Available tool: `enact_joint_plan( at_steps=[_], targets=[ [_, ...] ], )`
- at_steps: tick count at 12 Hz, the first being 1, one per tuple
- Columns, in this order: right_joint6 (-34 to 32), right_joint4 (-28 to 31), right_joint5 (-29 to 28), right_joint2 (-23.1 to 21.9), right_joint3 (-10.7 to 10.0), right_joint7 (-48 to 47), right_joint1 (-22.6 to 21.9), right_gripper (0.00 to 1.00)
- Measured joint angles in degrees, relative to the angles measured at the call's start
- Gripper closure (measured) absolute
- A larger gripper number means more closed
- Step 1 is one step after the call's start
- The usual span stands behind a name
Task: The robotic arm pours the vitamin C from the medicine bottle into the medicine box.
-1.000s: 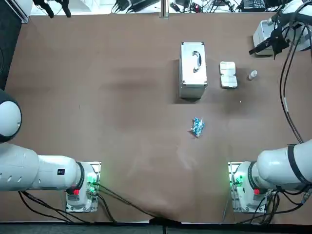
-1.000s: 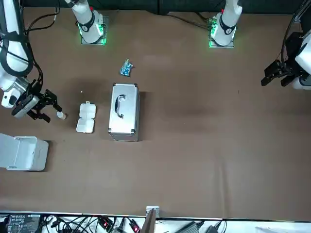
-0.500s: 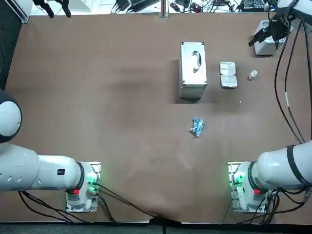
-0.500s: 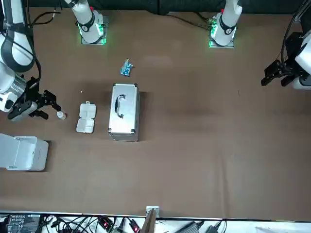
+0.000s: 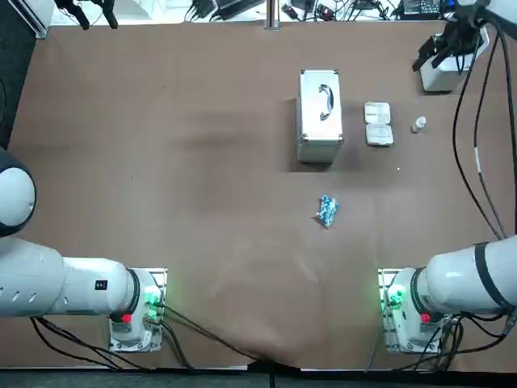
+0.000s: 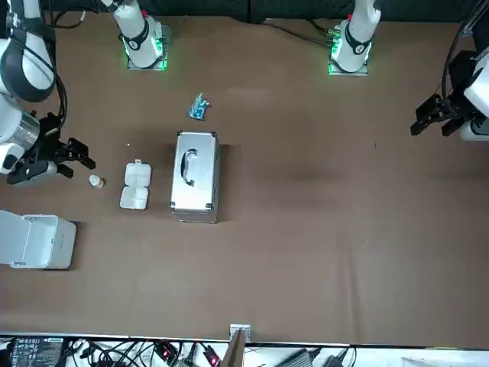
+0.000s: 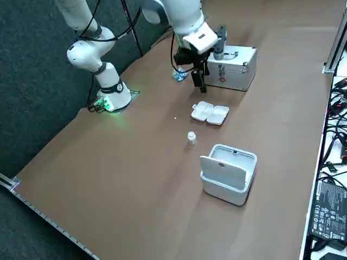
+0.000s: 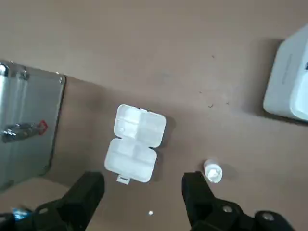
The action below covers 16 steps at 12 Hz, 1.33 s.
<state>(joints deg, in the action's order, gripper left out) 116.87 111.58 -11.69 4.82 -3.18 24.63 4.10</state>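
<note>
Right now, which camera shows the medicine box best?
Right wrist view: the medicine box lies open and large in frame, its compartment dividers visible. The open right gripper hangs in the air nearby. Top, front and right side views show the box only as a small white two-lobed shape.

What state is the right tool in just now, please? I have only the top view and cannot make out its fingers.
Observer: The right tool is open and holds nothing. The right wrist view shows its two fingers spread wide apart.
Operator: Thank you. Has it got down to the medicine bottle?
Observer: No. In the right side view it hangs high above the table, well clear of the medicine bottle.
</note>
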Motion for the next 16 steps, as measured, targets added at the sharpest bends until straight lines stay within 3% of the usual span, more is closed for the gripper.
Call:
enact_joint_plan(
  at_steps=[7,13,16],
  targets=[
    [-9.7,-8.7,5.9,0.0,1.9,-15.8,-1.7,0.00],
    [-18.6,-18.6,8.6,0.0,2.9,-20.6,-2.7,0.00],
    [-19.2,-20.2,8.8,-0.7,3.1,-22.0,-3.1,0.00]
  ],
)
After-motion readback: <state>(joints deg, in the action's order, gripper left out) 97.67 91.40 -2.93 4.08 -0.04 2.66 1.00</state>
